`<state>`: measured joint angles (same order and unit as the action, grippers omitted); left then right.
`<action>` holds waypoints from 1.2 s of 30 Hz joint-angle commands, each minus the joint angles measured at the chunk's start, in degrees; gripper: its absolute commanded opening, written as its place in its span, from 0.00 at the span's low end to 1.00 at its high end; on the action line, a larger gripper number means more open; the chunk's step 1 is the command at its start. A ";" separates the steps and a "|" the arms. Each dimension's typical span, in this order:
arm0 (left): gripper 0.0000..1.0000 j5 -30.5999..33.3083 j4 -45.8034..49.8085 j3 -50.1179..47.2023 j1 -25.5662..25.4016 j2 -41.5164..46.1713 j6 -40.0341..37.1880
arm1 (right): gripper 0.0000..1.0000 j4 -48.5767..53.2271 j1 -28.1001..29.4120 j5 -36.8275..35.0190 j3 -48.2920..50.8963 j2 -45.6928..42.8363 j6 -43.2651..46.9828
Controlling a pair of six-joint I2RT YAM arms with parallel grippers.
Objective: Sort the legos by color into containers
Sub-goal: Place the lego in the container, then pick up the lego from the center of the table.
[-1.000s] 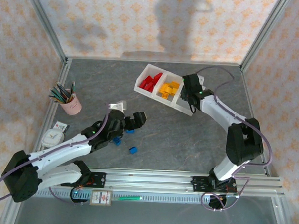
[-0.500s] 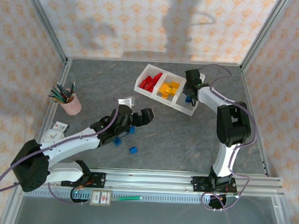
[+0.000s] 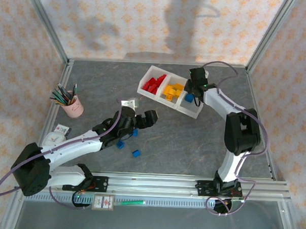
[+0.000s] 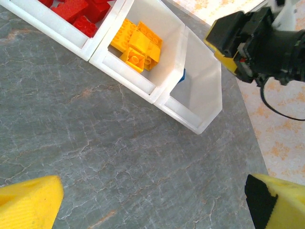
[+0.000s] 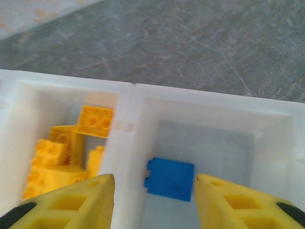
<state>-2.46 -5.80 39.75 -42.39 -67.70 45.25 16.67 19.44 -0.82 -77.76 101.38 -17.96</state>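
The containers are one white tray (image 3: pixel 147 79) with three compartments. Red legos (image 3: pixel 153 84) fill the left one and yellow legos (image 3: pixel 173 90) the middle one. A blue lego (image 5: pixel 169 179) lies on the floor of the right compartment, against the divider. My right gripper (image 5: pixel 155 200) hovers over it, open, its yellow fingers (image 5: pixel 81 200) straddling the divider without touching the brick. Three blue legos (image 3: pixel 119 144) lie loose on the table beside the left arm. My left gripper (image 4: pixel 152 205) is wide open over bare table, short of the tray (image 4: pixel 190 121).
A pink pencil cup (image 3: pixel 72 105) stands at the left, with a small clock (image 3: pixel 54 139) and a card (image 3: pixel 62 128) near it. Metal rails (image 3: pixel 190 183) run along the near edge. Frame posts and papered walls close in the table.
The right gripper has opened and the blue lego now lies free in the right compartment. The left arm reached a little further right, then held still.
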 commanded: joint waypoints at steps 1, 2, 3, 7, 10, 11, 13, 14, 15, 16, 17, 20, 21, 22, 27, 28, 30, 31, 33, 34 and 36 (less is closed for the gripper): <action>0.99 2.56 1.33 0.85 -0.41 3.36 -1.31 | 0.48 0.91 3.82 0.19 2.06 -4.52 -0.15; 0.99 3.09 1.70 0.28 -0.41 4.36 -1.27 | 0.49 0.97 4.84 0.57 2.75 -5.16 -0.16; 0.99 3.81 2.12 -0.24 -0.39 5.33 -1.15 | 0.50 1.08 5.96 0.89 3.37 -5.78 0.02; 0.99 6.23 4.43 -2.53 -0.32 9.43 -0.66 | 0.52 1.45 11.11 0.70 5.80 -7.25 -0.78; 0.99 8.36 6.80 -4.11 -0.26 12.75 -0.19 | 0.53 1.96 16.00 -0.37 6.88 -7.01 -1.52; 0.99 9.08 7.71 -4.73 -0.19 14.00 -0.04 | 0.54 1.88 17.59 -0.51 7.24 -6.70 -1.80; 0.99 10.34 9.93 -5.58 -0.15 16.30 0.33 | 0.54 1.53 20.26 0.10 7.44 -5.85 -2.31; 0.99 11.12 11.41 -6.05 -0.06 17.60 0.52 | 0.55 1.29 21.64 0.49 7.41 -5.13 -2.42; 0.99 11.98 13.06 -6.29 0.06 18.75 0.70 | 0.56 1.34 22.83 0.81 7.07 -4.30 -2.68; 0.99 12.80 14.53 -6.47 0.11 19.93 0.99 | 0.56 1.20 24.05 1.03 6.85 -3.61 -3.07; 0.99 13.68 16.16 -6.73 0.12 21.25 1.22 | 0.57 0.86 25.36 1.52 6.56 -2.82 -3.16; 0.99 15.64 19.87 -7.70 0.29 25.29 2.22 | 0.60 -1.12 28.40 3.68 5.56 -0.17 -3.52; 0.99 16.25 21.06 -8.00 0.34 26.81 2.59 | 0.60 -1.59 29.20 4.71 4.90 1.02 -3.60; 0.99 16.84 22.05 -8.26 0.31 28.02 3.07 | 0.61 -1.42 29.81 5.09 4.09 2.14 -3.66; 0.99 18.84 27.05 -9.31 0.45 34.14 5.24 | 0.67 0.03 33.96 4.50 0.89 6.88 -6.13; 0.99 19.06 27.99 -9.50 0.47 35.25 5.60 | 0.69 0.14 34.77 3.98 0.55 7.55 -6.88; 0.99 19.69 29.24 -9.85 0.48 36.98 6.11 | 0.71 0.51 35.91 3.12 -0.10 9.03 -8.32; 0.99 20.04 29.99 -9.95 0.47 37.80 6.30 | 0.73 0.60 36.35 3.17 -0.43 9.80 -8.91; 0.99 20.66 31.25 -9.96 0.47 38.80 6.70 | 0.76 1.05 37.22 2.90 -1.10 11.12 -10.01; 0.99 20.86 31.75 -9.95 0.47 39.27 6.75 | 0.77 1.00 37.94 2.83 -1.40 11.81 -10.43; 0.99 21.32 32.37 -9.95 0.47 39.87 6.98 | 0.79 1.81 39.01 1.84 -2.64 13.24 -11.15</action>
<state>16.19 23.00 30.48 -42.24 -28.64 51.18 16.71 57.36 3.77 -77.95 112.77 -26.70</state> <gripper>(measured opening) 0.991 0.787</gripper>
